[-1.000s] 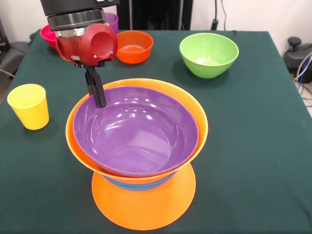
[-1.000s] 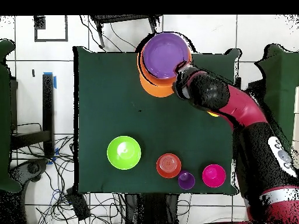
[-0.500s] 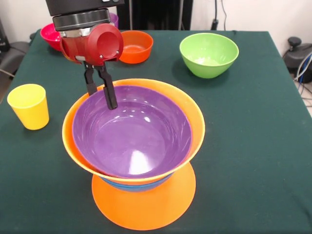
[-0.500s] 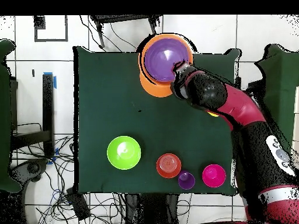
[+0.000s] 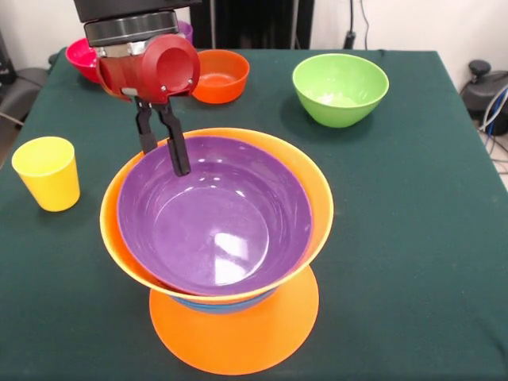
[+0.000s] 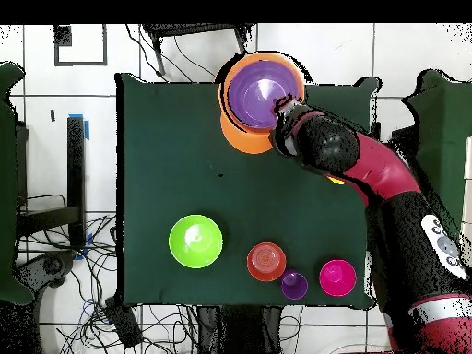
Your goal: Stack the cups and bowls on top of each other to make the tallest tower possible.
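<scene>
At the near edge of the table [image 5: 413, 238] stands the tower [image 5: 230, 317]. Its base is a large orange bowl [image 5: 238, 337] that seems to lie upside down, its wide rim flat on the green cloth. A blue bowl [image 5: 214, 305] shows only as a thin band above it. On that sits a second large orange bowl [image 5: 317, 198], open side up, and the wide purple bowl [image 5: 214, 222] nests inside it, shifted a little toward the left of the front view, so that more orange rim shows on the right.

The gripper [image 5: 162, 151] hangs at the far left rim of these two top bowls. Its two black fingers [image 5: 179, 155] are spread, with a narrow gap between them; one reaches down inside the purple bowl, the other outside it, over the orange rim. Whether they actually touch the rim is hard to judge from here.

Left of the tower, well apart from it, the yellow cup [image 5: 48, 173] stands upright. Farther back on the right is the green bowl [image 5: 340, 89]. At the far edge sit the small orange-red bowl [image 5: 222, 75], the pink-red bowl [image 5: 78, 57] and, mostly hidden behind the arm, the purple cup [image 5: 184, 30].
</scene>
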Controlling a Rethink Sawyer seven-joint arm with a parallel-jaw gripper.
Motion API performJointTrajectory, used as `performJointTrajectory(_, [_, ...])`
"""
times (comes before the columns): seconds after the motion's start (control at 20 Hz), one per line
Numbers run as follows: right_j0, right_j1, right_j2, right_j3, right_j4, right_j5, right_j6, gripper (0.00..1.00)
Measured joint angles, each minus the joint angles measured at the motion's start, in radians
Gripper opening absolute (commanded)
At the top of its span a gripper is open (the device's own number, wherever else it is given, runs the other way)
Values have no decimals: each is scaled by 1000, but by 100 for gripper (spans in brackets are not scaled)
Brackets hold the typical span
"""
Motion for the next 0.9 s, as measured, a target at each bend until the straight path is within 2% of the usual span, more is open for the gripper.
performJointTrajectory(0.3, [0, -29, 0, 8, -1, 0, 0, 100])
performJointTrajectory(0.9, [7, -134, 0, 11, 12, 0, 0, 100])
